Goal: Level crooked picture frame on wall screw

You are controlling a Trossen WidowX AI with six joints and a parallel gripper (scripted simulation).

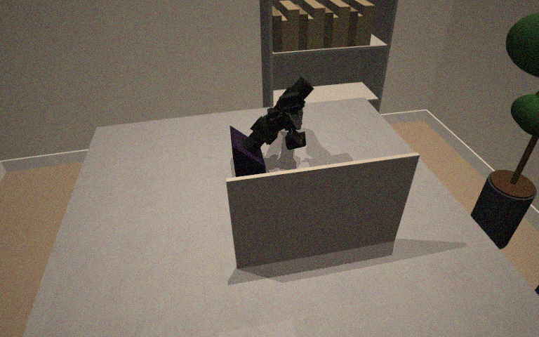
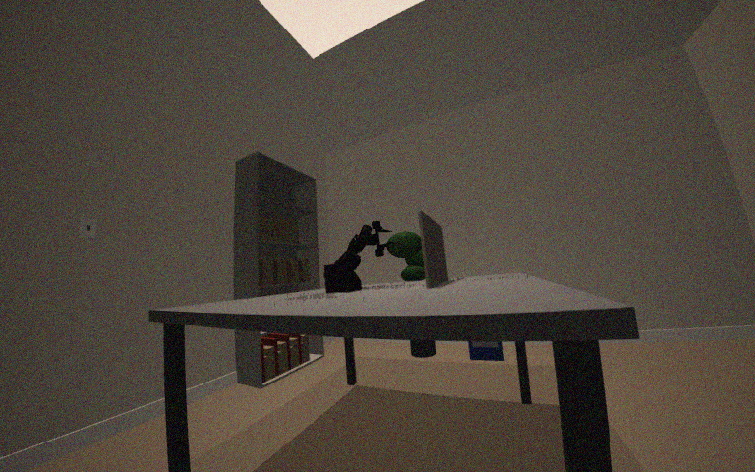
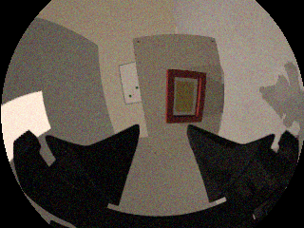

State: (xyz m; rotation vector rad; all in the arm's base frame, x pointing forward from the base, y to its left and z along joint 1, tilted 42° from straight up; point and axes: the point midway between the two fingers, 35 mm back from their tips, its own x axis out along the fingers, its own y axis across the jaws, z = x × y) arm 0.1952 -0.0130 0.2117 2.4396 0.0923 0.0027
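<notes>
The red picture frame [image 3: 169, 97] with a tan picture hangs on the front of the upright grey panel [image 3: 154, 59] [image 1: 318, 214] [image 2: 435, 253] in the wrist view. That view is turned on its side, with the ceiling light at left and the table at right. The frame's long sides run slightly askew to the panel's edge; how far it is off level is hard to tell. The screw and the notched strip are hidden. The top and exterior views miss the frame. My gripper [image 3: 163, 128] [image 2: 388, 237] is open and empty, a clear gap away from the panel and frame.
The panel stands on the grey table [image 1: 139, 238] [image 2: 500, 300], with the arm's dark base [image 1: 248, 161] [image 2: 342, 278] behind it in the top view. A bookshelf [image 1: 325, 65] [image 2: 245, 250] and a potted plant [image 1: 502, 210] stand beyond the table. A white wall board [image 3: 129, 82] shows past the panel.
</notes>
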